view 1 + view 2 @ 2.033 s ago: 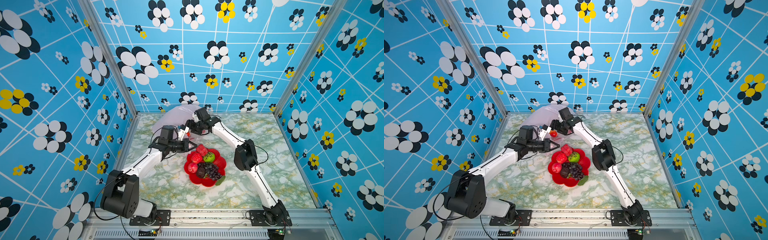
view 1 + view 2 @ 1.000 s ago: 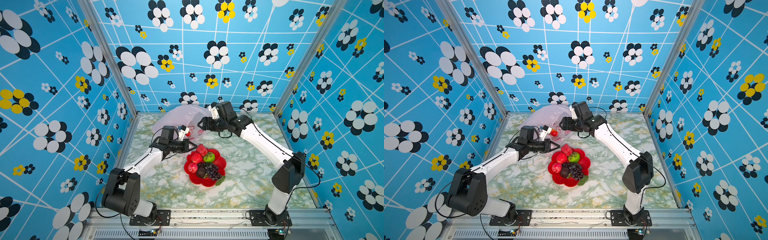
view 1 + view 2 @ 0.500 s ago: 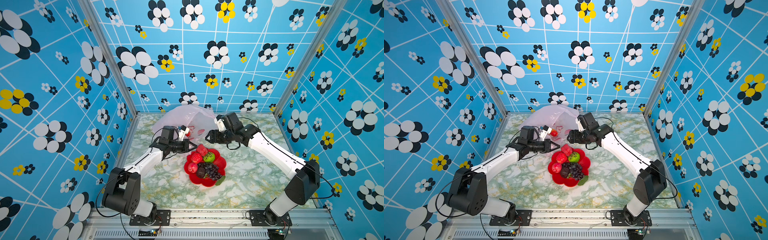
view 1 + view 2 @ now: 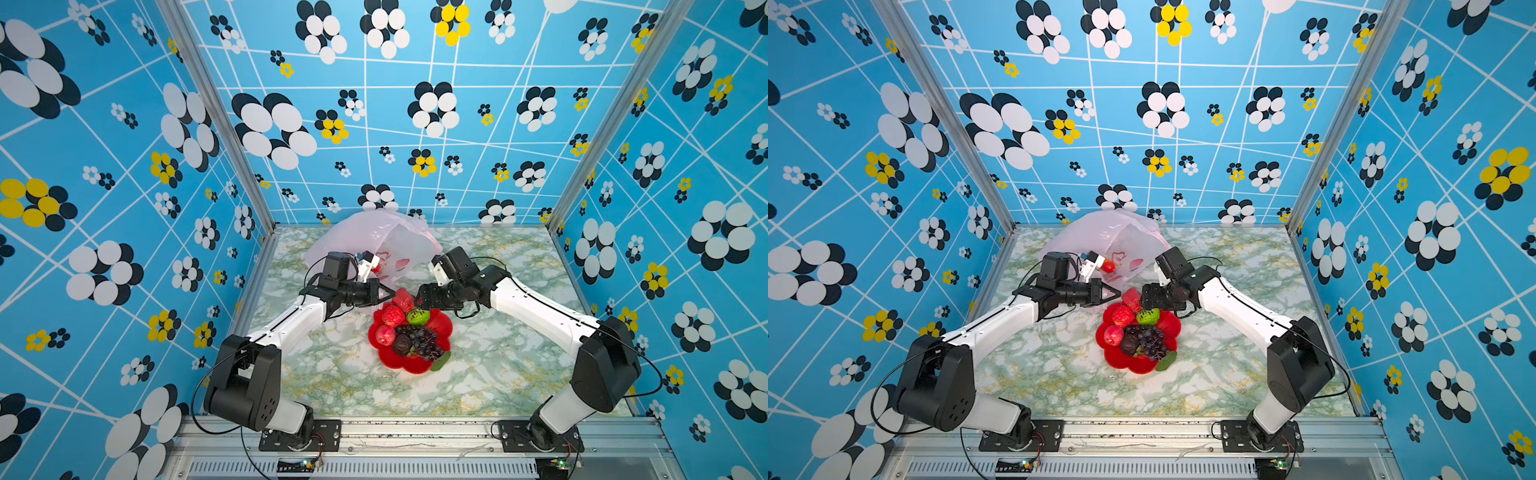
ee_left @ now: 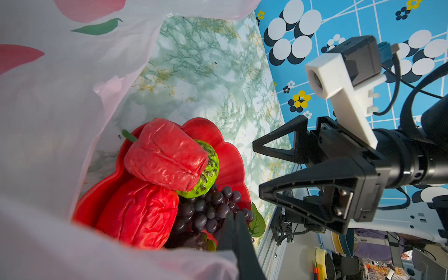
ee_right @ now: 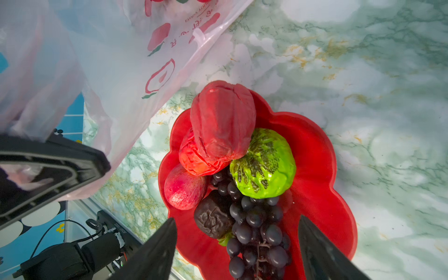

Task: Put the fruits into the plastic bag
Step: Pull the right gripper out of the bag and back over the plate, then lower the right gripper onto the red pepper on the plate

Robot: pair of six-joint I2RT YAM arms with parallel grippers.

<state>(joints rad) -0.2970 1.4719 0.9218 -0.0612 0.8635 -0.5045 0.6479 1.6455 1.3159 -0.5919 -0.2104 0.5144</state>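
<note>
Film, crinkly and translucent pale pink, forms the plastic bag, pinched at its edge by the closed left gripper beside the glossy red flower-shaped plate. Wrinkled, bumpy fruits heap there under the right gripper, fingers spread.

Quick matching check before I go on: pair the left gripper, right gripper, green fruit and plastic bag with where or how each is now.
1 left gripper
2 right gripper
3 green fruit
4 plastic bag

A open over the plate
B lying on the plate
C shut on the plastic bag
D standing behind the plate

Pairs: 1-C, 2-A, 3-B, 4-D
</note>
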